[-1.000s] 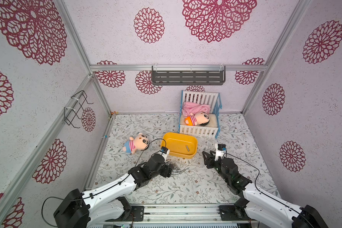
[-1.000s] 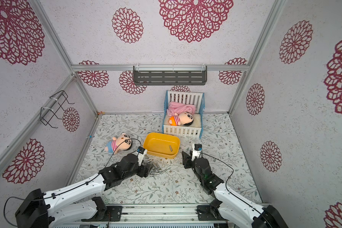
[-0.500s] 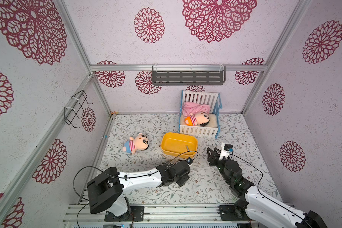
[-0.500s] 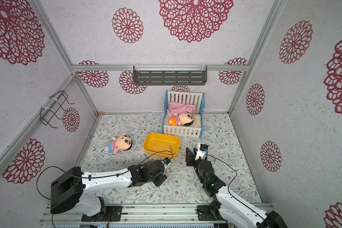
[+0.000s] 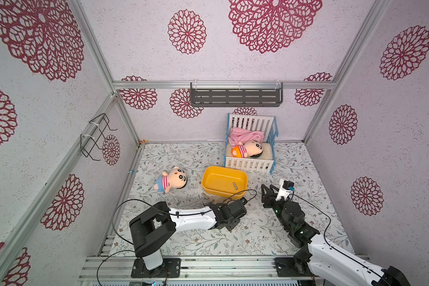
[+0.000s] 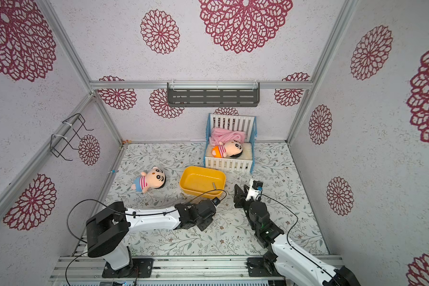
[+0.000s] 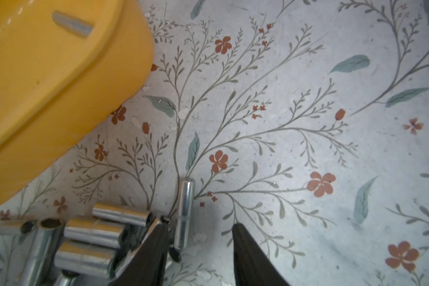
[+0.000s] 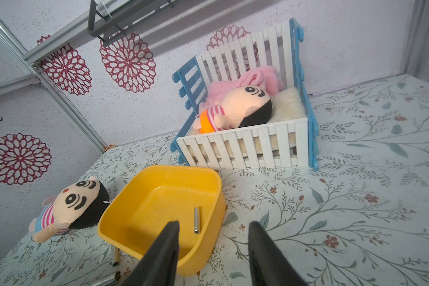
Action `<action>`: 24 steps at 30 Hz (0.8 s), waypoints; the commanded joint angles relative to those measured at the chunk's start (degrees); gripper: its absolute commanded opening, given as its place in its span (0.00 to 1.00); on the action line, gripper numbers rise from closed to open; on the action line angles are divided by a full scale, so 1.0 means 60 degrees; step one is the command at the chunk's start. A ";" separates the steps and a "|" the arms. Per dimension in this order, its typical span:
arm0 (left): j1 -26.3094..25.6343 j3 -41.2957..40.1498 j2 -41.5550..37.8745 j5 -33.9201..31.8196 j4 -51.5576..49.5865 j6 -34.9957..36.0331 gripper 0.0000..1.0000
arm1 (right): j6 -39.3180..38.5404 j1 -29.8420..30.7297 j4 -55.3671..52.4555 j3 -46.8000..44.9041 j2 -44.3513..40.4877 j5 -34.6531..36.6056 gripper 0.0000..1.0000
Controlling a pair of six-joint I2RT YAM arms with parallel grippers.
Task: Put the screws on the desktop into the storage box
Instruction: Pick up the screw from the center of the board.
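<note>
Left end effector (image 7: 199, 222) half open astride one ungripped screw (image 7: 185, 210), right end effector (image 8: 214, 222) open and empty: centre on it, avoiding neighbouring screws (image 7: 92, 235), then close.

Left arm (image 5: 191, 218) and right arm (image 5: 332, 255): white link shells, black joints, black base blocks. Thin black cables (image 5: 112, 220) loop off both. Left gripper (image 7: 199, 222) and right gripper (image 8: 213, 224): tapered matte-black jaws; white camera mount (image 5: 284, 190) on right wrist.
</note>
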 commanded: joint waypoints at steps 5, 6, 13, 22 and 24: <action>0.0313 0.0354 0.0517 0.0239 -0.0314 0.0104 0.34 | 0.0143 -0.0048 0.0210 0.0124 -0.0002 0.0056 0.49; 0.0343 0.0357 0.0518 0.0276 -0.0316 0.0082 0.34 | 0.0143 -0.0049 0.0209 0.0131 -0.0016 0.0067 0.49; 0.0388 0.0486 0.0779 0.0279 -0.0462 0.0096 0.32 | 0.0141 -0.0049 0.0172 0.0149 -0.0033 0.0071 0.49; 0.0448 0.0631 0.1023 0.0270 -0.0609 0.0065 0.32 | 0.0175 -0.0048 0.0243 0.0149 -0.0047 -0.0149 0.49; 0.0448 0.0642 0.1038 0.0299 -0.0616 0.0067 0.32 | 0.0172 -0.0049 0.0232 0.0149 -0.0048 -0.0154 0.49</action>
